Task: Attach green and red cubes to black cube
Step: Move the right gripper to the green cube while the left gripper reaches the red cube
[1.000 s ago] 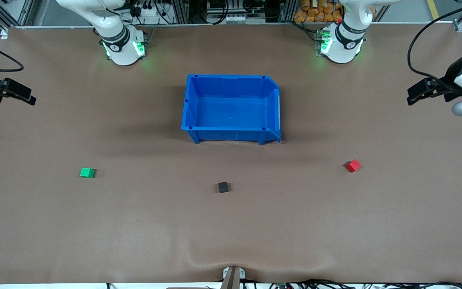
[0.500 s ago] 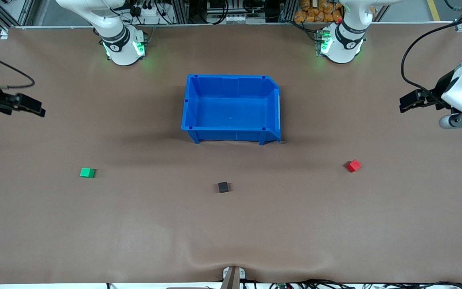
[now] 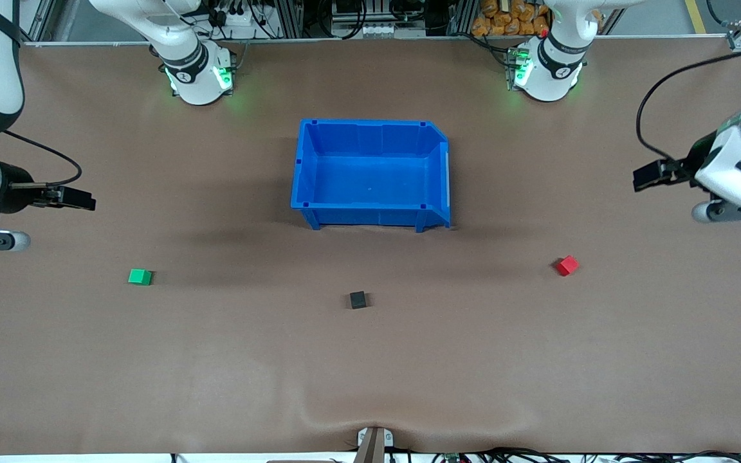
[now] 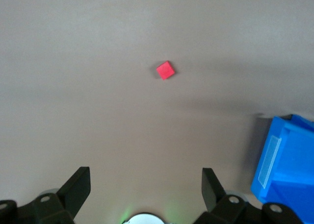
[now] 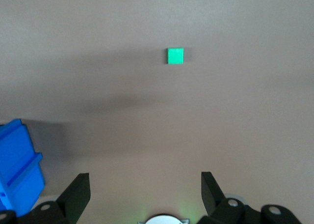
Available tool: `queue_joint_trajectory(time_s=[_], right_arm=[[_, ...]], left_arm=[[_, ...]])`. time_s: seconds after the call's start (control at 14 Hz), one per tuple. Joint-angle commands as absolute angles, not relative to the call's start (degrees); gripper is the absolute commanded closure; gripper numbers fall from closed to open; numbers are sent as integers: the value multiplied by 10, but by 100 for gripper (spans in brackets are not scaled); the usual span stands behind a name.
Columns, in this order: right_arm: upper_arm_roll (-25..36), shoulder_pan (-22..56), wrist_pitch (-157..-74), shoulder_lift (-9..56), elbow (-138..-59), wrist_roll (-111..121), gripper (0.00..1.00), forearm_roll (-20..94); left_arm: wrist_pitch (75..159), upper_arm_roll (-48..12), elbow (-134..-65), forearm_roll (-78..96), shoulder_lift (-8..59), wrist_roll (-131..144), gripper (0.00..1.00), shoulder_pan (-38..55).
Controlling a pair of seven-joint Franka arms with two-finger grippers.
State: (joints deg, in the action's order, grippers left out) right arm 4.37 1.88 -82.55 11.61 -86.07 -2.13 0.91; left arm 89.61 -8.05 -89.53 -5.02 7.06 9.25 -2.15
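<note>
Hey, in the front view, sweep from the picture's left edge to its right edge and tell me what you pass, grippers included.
right gripper → green cube → black cube → red cube → left gripper. The blue bin spans the black cube's place in the sweep, so it is left out of the order.

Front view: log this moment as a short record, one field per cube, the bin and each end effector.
green cube: small bright green cube, on table, toward right arm's end
red cube: small bright red cube, toward left arm's end
black cube: small matte black cube, between them, untouched
bin: blue plastic bin, empty
left end effector: open, holding nothing
right end effector: open, holding nothing
</note>
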Motion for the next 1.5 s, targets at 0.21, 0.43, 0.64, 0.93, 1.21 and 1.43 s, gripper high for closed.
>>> queue_joint_trajectory(time_s=[0.21,0.43,0.64,0.93,1.21,1.43], right_arm=[[49,3,-743,156,-849,67,0,-1],[49,-18,-756,158,-870,66,0,7],[49,-25,-857,111,-966,33,0,25],[48,-4,-970,84,-1035,-27,0,25],[48,2,-1037,116,-1041,-45,0,24],[47,1,-1120,135,-1078,-36,0,24]], left_arm=[[998,-83,-938,-65,98,104,0,-18],[1065,-83,-973,-70,104,104,0,-15],[1099,-84,-986,-70,116,116,0,-8],[1114,-84,-988,-71,134,158,0,8],[1127,-85,-986,-71,164,158,0,5],[1150,-85,-983,-70,199,158,0,6]])
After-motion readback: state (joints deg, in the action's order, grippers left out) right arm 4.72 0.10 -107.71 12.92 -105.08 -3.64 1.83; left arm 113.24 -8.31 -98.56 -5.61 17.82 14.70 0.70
